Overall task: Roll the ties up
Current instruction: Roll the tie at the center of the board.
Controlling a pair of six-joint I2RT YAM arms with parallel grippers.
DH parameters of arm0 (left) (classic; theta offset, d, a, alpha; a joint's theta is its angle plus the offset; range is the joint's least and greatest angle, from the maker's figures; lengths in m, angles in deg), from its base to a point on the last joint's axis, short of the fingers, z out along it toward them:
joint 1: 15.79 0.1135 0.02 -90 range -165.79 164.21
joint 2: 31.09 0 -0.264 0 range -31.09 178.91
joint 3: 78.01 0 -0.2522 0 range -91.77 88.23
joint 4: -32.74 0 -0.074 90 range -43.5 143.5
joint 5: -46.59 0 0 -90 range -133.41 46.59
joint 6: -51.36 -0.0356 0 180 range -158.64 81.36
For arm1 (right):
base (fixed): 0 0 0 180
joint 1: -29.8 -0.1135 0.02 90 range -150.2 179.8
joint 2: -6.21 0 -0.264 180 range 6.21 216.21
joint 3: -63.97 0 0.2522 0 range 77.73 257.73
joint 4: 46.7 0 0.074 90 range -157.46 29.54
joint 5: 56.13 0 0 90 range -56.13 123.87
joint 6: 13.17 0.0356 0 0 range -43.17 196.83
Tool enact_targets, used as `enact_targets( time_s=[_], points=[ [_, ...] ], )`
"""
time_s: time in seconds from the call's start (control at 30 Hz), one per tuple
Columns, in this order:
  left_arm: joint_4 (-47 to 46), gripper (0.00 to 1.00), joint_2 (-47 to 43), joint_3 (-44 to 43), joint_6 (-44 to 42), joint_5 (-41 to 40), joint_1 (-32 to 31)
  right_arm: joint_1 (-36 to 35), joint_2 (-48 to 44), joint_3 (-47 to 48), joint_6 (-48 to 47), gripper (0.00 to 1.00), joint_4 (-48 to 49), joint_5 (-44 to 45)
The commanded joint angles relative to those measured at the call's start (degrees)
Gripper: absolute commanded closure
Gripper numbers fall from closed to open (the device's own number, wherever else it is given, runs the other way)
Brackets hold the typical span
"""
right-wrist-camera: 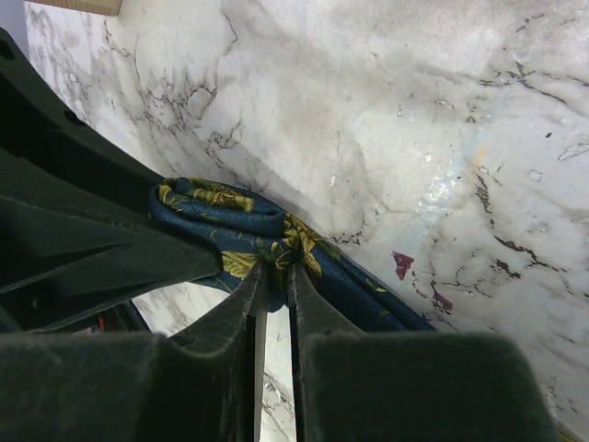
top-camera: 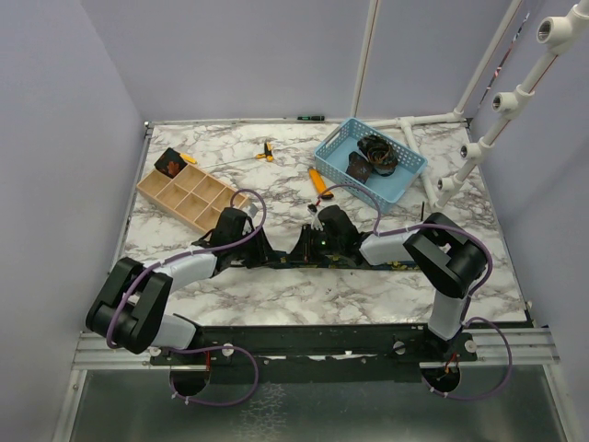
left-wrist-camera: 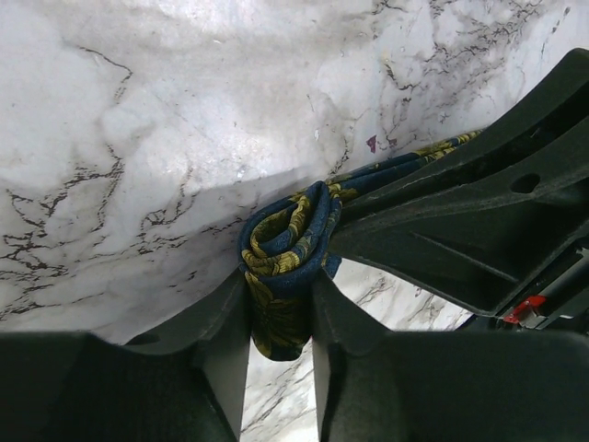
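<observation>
Two grippers set on one tie [top-camera: 276, 261], centre of top view, long axis left-right. Coil [left-wrist-camera: 287, 241] clamped by left gripper [left-wrist-camera: 281, 293]; tail [right-wrist-camera: 368, 295] just beside coil pinched by right gripper [right-wrist-camera: 276, 276]. Tail led toward upper right of left wrist view; right arm judged nearer.

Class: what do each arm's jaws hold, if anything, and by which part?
Both grip the navy floral tie: left jaws its rolled end, right jaws the strip beside it.

Marble table [top-camera: 276, 285], wooden divided tray [top-camera: 189, 193] at left, blue basket [top-camera: 337, 147] at right, orange-handled tool [top-camera: 318, 182]
</observation>
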Motion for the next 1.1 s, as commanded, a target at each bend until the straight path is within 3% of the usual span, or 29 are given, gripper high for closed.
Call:
enact_targets(
  time_s=[0.0,0.13,0.33,0.47,0.6,0.87,1.07],
  points=[
    [-1.9,0.73,-1.7,1.3,0.2,1.9,0.2,0.2,4.0,-2.4,-2.1,0.87,-9.4,3.3],
    [-1.3,0.81,-2.9,1.2,0.1,1.7,0.2,0.2,3.5,-2.1,-2.1,0.87,-9.2,2.6],
    [4.8,1.00,-4.4,-1.1,-2.0,-2.6,0.1,0.1,0.0,-2.4,-1.6,0.83,-11.0,3.2],
    [11.5,1.00,-6.2,-3.4,-4.2,-8.3,0.1,0.1,-6.8,-3.1,-1.5,0.68,-15.6,6.9],
    [18.3,1.00,-6.8,-6.7,-6.2,-13.7,-0.2,0.2,-14.0,-4.5,-2.4,0.61,-19.9,10.9],
    [30.1,1.00,-4.0,-14.6,-9.2,-27.5,-3.6,0.2,-27.8,-10.6,-4.2,0.62,-25.2,18.4],
    [35.9,1.00,-0.7,-19.1,-9.2,-37.4,-7.4,0.2,-32.6,-13.1,-5.0,0.65,-27.5,21.2]
  ],
)
